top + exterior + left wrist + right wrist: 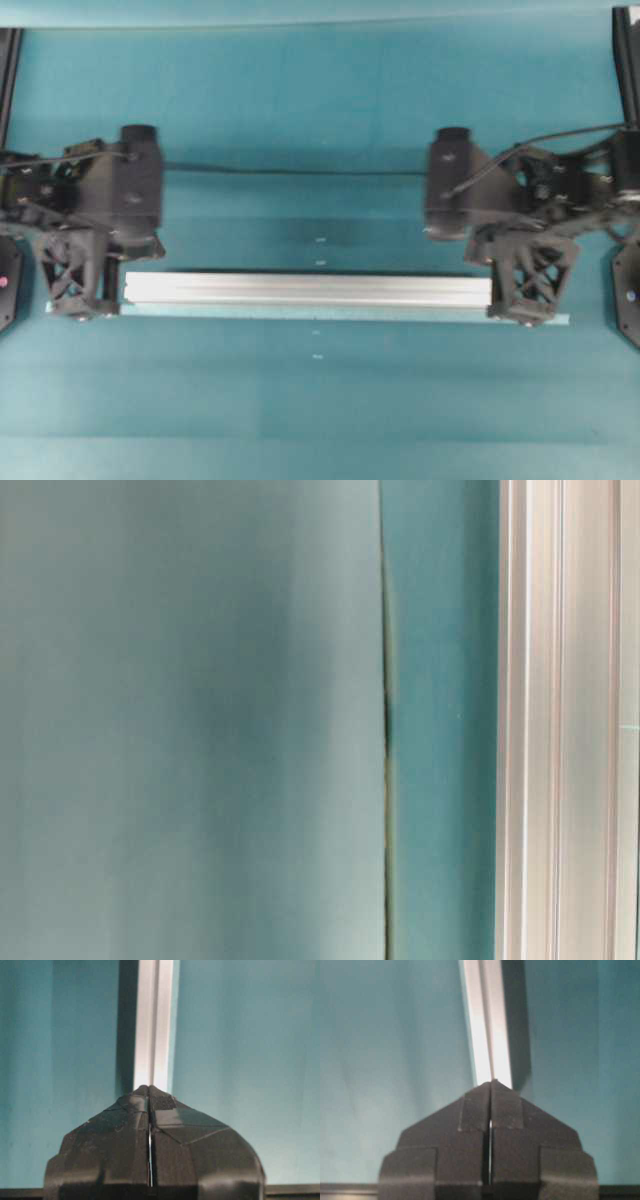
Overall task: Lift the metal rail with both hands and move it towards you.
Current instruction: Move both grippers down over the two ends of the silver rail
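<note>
You get even, fairly bright light across the overhead view, with no hard hotspots on the teal table (300,100). The whole frame is soft, and fine detail in the black lattice parts is lost. The metal rail (305,289) reflects brightly along its top face and throws a thin dark shadow along its far edge. In the table-level view the rail at the right is fairly sharp, its long grooves clear; you see plain teal and a thin dark line beside it. In both wrist views the rail glares nearly white, with a dark shadow strip beside it, and the near black fingers (165,1125) look dim and slightly blurred.
</note>
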Tool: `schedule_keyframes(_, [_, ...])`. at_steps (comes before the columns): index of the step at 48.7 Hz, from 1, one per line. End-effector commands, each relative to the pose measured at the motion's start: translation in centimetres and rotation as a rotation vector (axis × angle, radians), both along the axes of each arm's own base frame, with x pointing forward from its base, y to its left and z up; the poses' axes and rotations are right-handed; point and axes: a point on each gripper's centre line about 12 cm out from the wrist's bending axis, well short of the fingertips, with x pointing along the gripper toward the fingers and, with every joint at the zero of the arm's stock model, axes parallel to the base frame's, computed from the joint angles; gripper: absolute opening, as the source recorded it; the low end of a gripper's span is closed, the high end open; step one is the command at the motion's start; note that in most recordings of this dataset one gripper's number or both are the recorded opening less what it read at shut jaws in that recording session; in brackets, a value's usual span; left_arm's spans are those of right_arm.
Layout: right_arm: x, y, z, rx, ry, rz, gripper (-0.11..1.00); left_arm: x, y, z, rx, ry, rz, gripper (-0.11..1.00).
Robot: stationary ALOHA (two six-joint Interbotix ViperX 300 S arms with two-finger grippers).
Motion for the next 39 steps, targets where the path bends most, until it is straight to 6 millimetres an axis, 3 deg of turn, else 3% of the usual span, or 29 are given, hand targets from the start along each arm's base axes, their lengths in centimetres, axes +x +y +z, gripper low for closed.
schedule_keyframes(1, [0.2,0.2,0.0,-0.001,0.001,0.011,-0.05,1.0,0.0,0.9,0.004,0.009,-0.005,-0.06])
schedule_keyframes(27, [0.3,0.4,-2.2,-0.001,0.033,0.006,0.01,1.7,0.1,0.0,0.003,0.012,0.001,-0.06])
schedule_keyframes(35, [0.3,0.1,-2.8,-0.001,0.018,-0.007,0.11,1.4,0.1,-0.7,0.002,0.029,0.002,-0.06])
schedule_keyframes(39, [0.3,0.1,-3.1,-0.001,0.009,-0.011,0.25,1.3,0.1,-1.0,0.003,0.034,0.001,-0.03])
